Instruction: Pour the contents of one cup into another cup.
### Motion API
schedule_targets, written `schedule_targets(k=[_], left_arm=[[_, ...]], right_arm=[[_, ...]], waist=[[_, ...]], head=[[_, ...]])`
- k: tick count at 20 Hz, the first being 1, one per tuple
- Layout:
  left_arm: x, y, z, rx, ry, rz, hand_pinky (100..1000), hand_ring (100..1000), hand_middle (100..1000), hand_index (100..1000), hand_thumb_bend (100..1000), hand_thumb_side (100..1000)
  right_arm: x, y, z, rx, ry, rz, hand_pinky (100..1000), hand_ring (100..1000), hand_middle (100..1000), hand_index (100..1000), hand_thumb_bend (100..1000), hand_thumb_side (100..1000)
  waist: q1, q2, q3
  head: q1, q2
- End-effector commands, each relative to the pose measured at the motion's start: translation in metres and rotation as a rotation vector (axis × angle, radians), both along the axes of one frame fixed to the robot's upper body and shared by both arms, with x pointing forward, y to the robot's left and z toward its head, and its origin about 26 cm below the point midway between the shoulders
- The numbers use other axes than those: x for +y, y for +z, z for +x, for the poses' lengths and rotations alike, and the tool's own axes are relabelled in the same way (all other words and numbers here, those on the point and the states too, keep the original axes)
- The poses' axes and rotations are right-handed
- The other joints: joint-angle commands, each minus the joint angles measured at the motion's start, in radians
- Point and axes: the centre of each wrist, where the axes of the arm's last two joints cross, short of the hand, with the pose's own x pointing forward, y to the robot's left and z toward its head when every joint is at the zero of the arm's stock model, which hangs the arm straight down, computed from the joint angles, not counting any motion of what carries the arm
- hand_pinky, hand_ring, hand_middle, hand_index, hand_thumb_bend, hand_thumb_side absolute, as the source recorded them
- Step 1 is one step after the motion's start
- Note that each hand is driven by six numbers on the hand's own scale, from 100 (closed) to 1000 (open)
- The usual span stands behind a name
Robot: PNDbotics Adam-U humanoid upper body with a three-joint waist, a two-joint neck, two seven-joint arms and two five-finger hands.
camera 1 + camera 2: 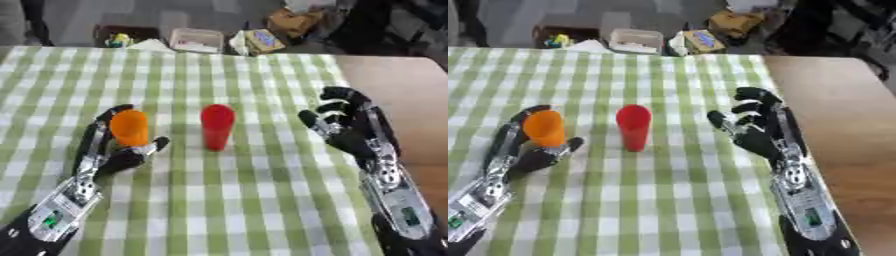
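Left hand [114, 157] curls round orange cup [129, 128] (contents unseen); right hand [350, 130] open, empty.

The robot's left hand [118, 152] sits to the left of the red cup [217, 126], its fingers and thumb curled round an orange cup [129, 128] held upright beside the red one but apart from it. The left forearm [61, 207] runs back toward the near-left corner, silver at the wrist with a small green light showing on its casing. To the right of the red cup, well clear of it, the right hand [346, 125] is raised with palm turned toward the cup, fingers loosely spread and bent at the tips, holding nothing. The right forearm [398, 200] stretches back to the near-right corner.
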Motion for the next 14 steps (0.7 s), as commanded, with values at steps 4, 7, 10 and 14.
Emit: schedule_targets(k=[4, 7, 10, 14], left_arm=[[-0.0024, 0.0041, 0.0021, -0.008, -0.011, -0.001, 470, 558, 432, 762, 624, 204], [-0.0025, 0.0033, 0.0019, -0.002, -0.015, -0.009, 392, 486, 346, 694, 436, 119], [-0.0021, 0.0021, 0.0020, 0.005, -0.012, -0.017, 287, 395, 251, 611, 216, 100], [-0.0017, 0.0038, 0.0021, -0.011, 0.011, -0.038, 187, 313, 173, 540, 110, 100]], right_arm=[[-0.0011, 0.0110, 0.0009, -0.034, 0.005, 0.000, 451, 600, 643, 726, 724, 308], [-0.0012, 0.0107, 0.0009, -0.033, 0.004, 0.002, 450, 600, 643, 726, 723, 310], [-0.0013, 0.0104, 0.0007, -0.031, 0.003, 0.003, 450, 600, 643, 726, 723, 311], [-0.0016, 0.0098, 0.0006, -0.030, 0.001, 0.004, 450, 600, 643, 726, 723, 311]], waist=[[0.001, -0.012, -0.001], [0.001, -0.012, -0.002], [0.002, -0.013, -0.002], [0.001, -0.013, -0.001]], head=[[0.004, -0.015], [0.004, -0.016], [0.004, -0.015], [0.004, -0.015]])
